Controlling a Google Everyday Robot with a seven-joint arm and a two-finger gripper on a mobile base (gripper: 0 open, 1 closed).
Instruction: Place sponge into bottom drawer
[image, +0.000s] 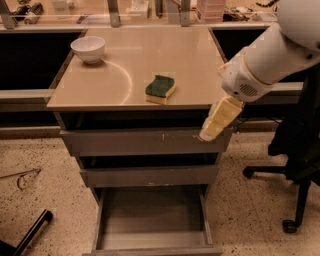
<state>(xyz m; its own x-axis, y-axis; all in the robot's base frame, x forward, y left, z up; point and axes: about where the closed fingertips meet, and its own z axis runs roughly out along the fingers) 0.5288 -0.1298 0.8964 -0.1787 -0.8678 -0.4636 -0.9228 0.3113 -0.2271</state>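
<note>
Presently: bowl (88, 48) upper left; sponge (160, 88) on cabinet top (150, 50), centre; bottom drawer (150, 217) open, lower centre. Arm (272, 60) slants down from upper right; gripper (216, 122) above top drawer's (130, 142) right end, fully open.

Three drawers (150, 176); one sponge (160, 88); one bowl (88, 48); one gripper (209, 133) beside the cabinet (165, 50).

The tan counter (150, 55) carries two things, well apart. A white bowl (88, 48) stands upright near its back left corner. The sponge (160, 88) lies flat near the front edge, a little right of the middle, green side up. A pale curved mark (128, 80) runs across the surface between them. The pincer (210, 131) hangs off the counter's front right corner, above its edge, touching nothing on top.
</note>
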